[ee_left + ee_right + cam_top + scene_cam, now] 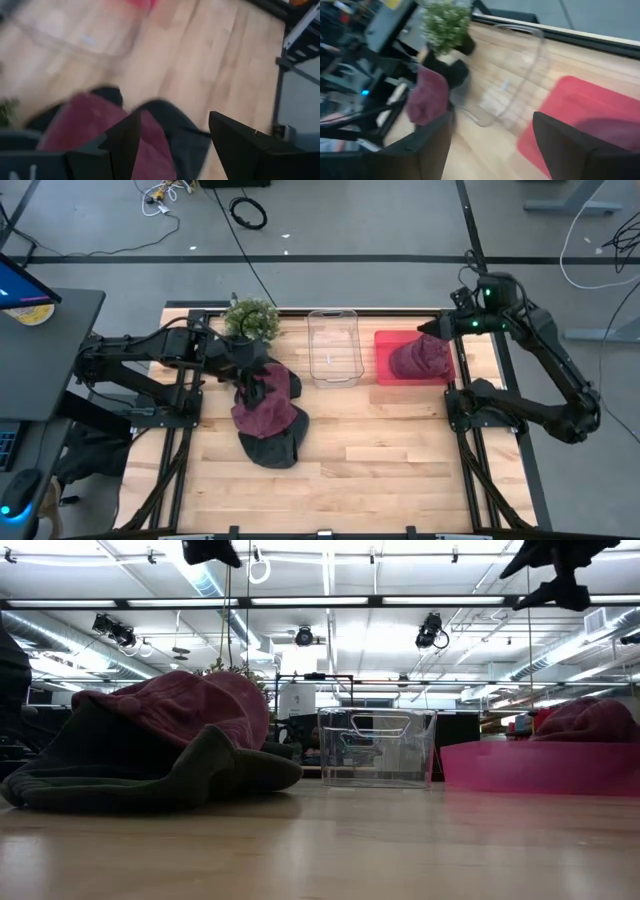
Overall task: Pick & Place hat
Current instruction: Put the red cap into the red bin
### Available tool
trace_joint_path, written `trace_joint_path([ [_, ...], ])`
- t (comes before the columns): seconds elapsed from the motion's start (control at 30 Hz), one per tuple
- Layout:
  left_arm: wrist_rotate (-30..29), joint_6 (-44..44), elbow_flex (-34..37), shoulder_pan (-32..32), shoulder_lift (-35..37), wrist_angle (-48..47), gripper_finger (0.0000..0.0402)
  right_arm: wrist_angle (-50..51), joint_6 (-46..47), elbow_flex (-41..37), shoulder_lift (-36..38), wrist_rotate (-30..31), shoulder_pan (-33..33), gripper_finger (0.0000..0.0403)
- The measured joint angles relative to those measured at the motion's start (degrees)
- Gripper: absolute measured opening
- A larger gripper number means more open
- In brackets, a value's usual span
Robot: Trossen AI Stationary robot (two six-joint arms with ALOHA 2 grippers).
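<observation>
A maroon hat (pixel 270 408) lies at the table's left on top of a dark grey hat (pixel 272 448); in the low view the maroon hat (pixel 190 705) overlaps the dark hat (pixel 150 770), whose brim rests on the wood. My left gripper (pixel 252 385) hangs open above this pile, clear of it; its wrist view shows the fingers (pixel 172 125) apart over the maroon hat (pixel 85 125). Another maroon hat (pixel 420 358) sits in the red tray (pixel 385 345) at the right. My right gripper (pixel 428 330) is open and raised over the tray's far edge, nothing between its fingers (pixel 492 120).
A clear plastic bin (pixel 333 345) stands between the hat pile and the red tray. A small potted plant (pixel 250 318) stands at the far edge, just behind the left gripper. The near half of the wooden table (pixel 380 470) is bare except where the hat pile reaches into it at the left.
</observation>
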State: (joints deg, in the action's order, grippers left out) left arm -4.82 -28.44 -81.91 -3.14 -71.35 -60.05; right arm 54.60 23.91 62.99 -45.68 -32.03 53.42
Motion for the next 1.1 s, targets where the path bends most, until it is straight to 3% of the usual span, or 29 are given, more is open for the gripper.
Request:
trace_joint_path([
  [0.17, 5.49, -4.14, 0.0, -0.12, 0.0, -3.25, 0.0238, -15.4, 9.58, -10.35, 3.26, -0.02, -7.25, 0.0274],
  [0.33, 9.67, 4.78, 0.0, -3.78, -0.11, -4.38, 0.0238, -37.66, 20.34, -22.18, 4.15, -0.04, -15.48, 0.0274],
  [0.47, 6.13, 8.08, 0.02, -5.14, -0.64, -6.83, 0.0238, -57.24, 28.54, -30.43, 3.3, 0.68, -21.2, 0.0274],
  [0.6, 0.21, 5.81, 0.0, -4.74, -0.81, -6.59, 0.0238, -69.11, 33.51, -36.19, 2.76, 4.42, -26.41, 0.0274],
  [0.7, -1.73, 9.38, 0.0, -3.19, -1.0, -6.1, 0.0238, -71.26, 34.54, -38.0, 2.72, 7.09, -29.65, 0.0274],
  [0.87, 0.13, 16.3, 0.0, 2.3, -1.09, -6.2, 0.0238, -71.94, 34.66, -38.18, 2.72, 9.73, -33.64, 0.0274],
  [1.1, 3.23, 33.62, 0.0, 11.27, -2.87, -6.01, 0.0238, -72.77, 35.02, -38.18, 2.72, 12.89, -36.95, 0.0274],
])
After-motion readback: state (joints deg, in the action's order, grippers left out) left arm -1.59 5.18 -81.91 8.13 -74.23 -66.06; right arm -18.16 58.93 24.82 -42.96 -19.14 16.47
